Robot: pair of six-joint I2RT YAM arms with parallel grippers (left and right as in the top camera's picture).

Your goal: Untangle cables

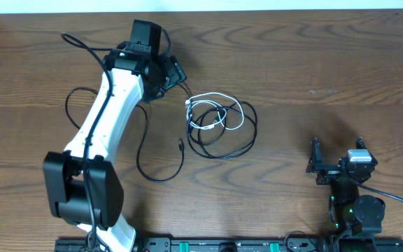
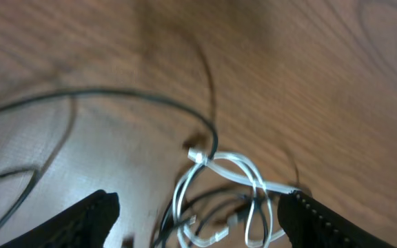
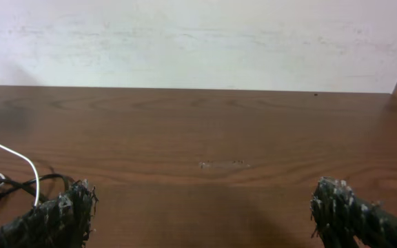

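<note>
The cables lie tangled mid-table. A white cable is coiled inside the loops of a black cable. A second black cable runs left from the tangle, passes under my left arm, and ends in a small plug. My left gripper hangs up and left of the tangle, open. In the left wrist view its fingers stand wide apart, with the white cable and black cable seen between and ahead of them. My right gripper rests open at the lower right, nothing between its fingertips.
Thicker black cords run along my left arm. The table's far edge meets a white wall. In the right wrist view the white cable shows at the far left. A pale scuff marks the wood on the right.
</note>
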